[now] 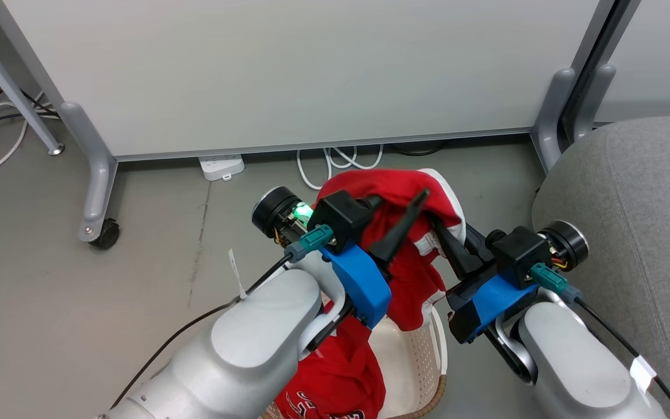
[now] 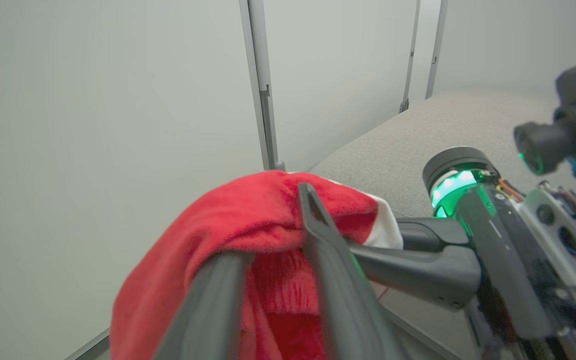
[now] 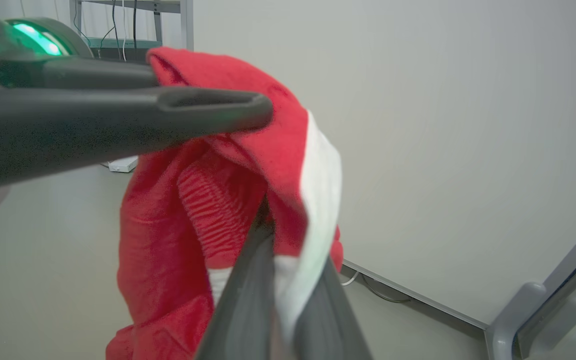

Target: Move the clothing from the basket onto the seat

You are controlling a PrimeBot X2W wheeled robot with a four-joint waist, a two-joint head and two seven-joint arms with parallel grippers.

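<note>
Your left gripper (image 1: 405, 203) and right gripper (image 1: 437, 230) meet at frame centre in the head view. Both are on one piece of the clothing (image 1: 413, 273), a red garment with white trim, held in the air above the basket (image 1: 437, 343) at 6 o'clock.

Right jaws: together, clamped on the white-trimmed edge; the right wrist view shows it plainly.

Left jaws: one finger is under the fabric and the other on top, with cloth bunched in the gap. You can't tell whether they pinch it or the garment just drapes over the inner finger.

The lower hem hangs over the basket's 12 o'clock end; touching or not, can't tell. A second red piece, the jersey (image 1: 335, 384) with white numerals, lies in the basket, partly behind your left forearm.

The seat (image 1: 631, 203) is at 3 o'clock of the held garment, grey and apart from it. The partition panel (image 1: 312, 70) is at 12 o'clock. The power strip (image 1: 221, 167) is on the floor (image 1: 79, 302) at 10 o'clock.
</note>
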